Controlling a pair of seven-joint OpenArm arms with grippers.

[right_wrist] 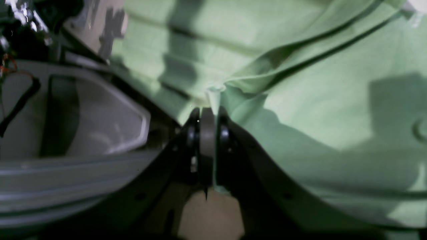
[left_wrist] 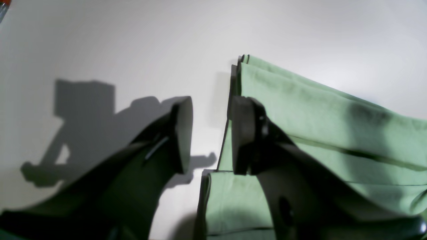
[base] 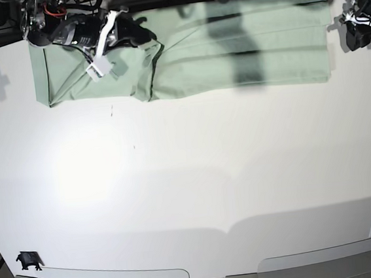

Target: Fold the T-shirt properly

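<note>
The white bench (base: 189, 178) fills nearly the whole base view, and everything happens along its far edge. There lies the T-shirt (base: 242, 48), a long pale green band, stretched across that far edge, folded in layers, flat for most of its length. Toward the right arm's end the cloth bunches up: a dark crease runs down through it and one flap overlaps the rest.

Right claw (right_wrist: 207, 133) is over that bunched end of the shirt, and it's clenched tight — both black fingers (right_wrist: 224, 135) pressed together with a pinch of green cloth rising from between them, the fabric puckering just above the grip.

Over at the shirt's other end, the left claw (left_wrist: 211, 133) stands released, jaws apart, bare bench showing between them. One finger (left_wrist: 245, 133) sits over the shirt's stacked edge, the other finger (left_wrist: 181, 133) over the bench just beside the cloth. Nothing between them. Its shadow falls on the bench beside the shirt.
</note>
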